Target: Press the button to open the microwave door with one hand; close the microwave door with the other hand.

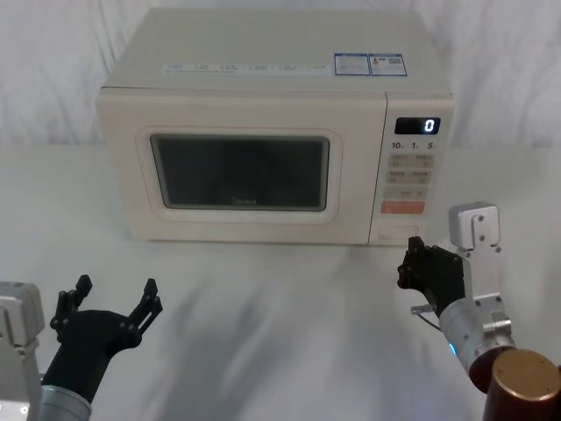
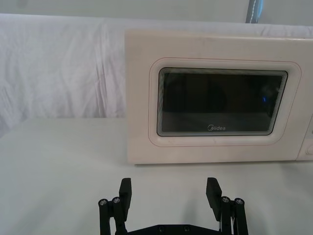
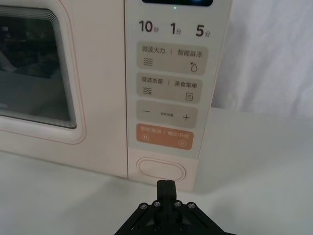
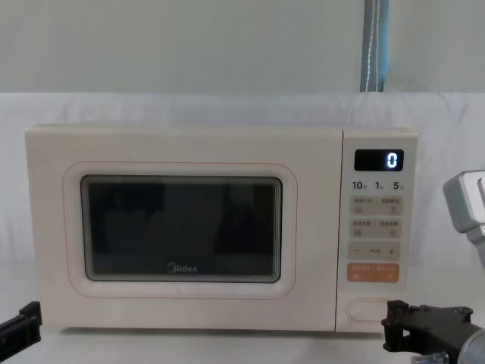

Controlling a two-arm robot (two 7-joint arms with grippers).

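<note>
Nearest, left gripper [image 1: 112, 294] low at the robot's left over the white counter [image 1: 263, 333], fingers [image 2: 126, 192] spread wide, holding nothing, well short of the microwave [image 1: 263, 132]. Right gripper [image 1: 408, 263] raised at the robot's right, fingers [image 3: 166, 188] pressed together into a single point, aimed at the button [image 3: 162, 169] and just in front of it; contact not discernible. Farther back, cream microwave on the counter, facing the robot. Microwave door [image 4: 182, 231] shut flush with the body, dark window and grey Midea logo at its lower edge. Control panel [image 4: 377, 227] on the robot's right of the door: black display [image 4: 379, 160] reading 0 at top, cream keys below, orange key [image 3: 164, 137], then the wide oval button at the very bottom. Behind, white draped cloth [image 2: 58, 68].
</note>
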